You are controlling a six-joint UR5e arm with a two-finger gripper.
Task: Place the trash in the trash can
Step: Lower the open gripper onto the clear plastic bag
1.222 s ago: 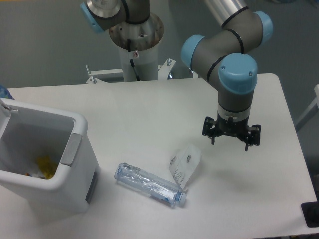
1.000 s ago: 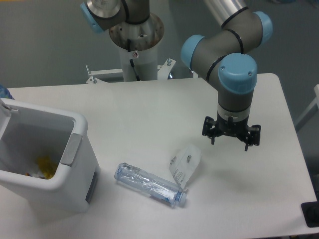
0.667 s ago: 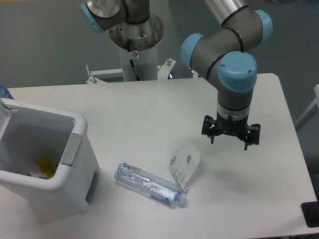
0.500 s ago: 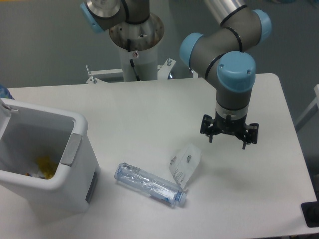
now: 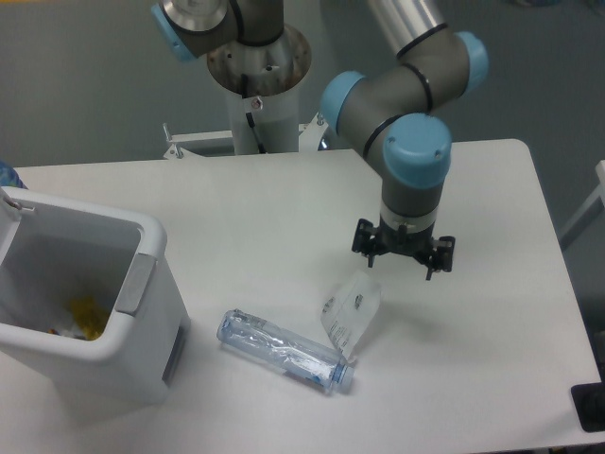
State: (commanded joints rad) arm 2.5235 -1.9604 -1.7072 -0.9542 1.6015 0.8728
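Open jaws of gripper (image 5: pixel 403 262) hover well above the table, off to the side of the wrapper (image 5: pixel 352 310).

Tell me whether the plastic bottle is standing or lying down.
Lying down: the crushed clear bluish plastic bottle rests on its side on the white table, outside the white boxy bin.

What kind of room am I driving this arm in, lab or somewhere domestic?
Most likely a robotics lab or test cell: a bare white table lies under the robot arm, with staged props, a white boxy plastic bin and a crushed clear plastic bottle.
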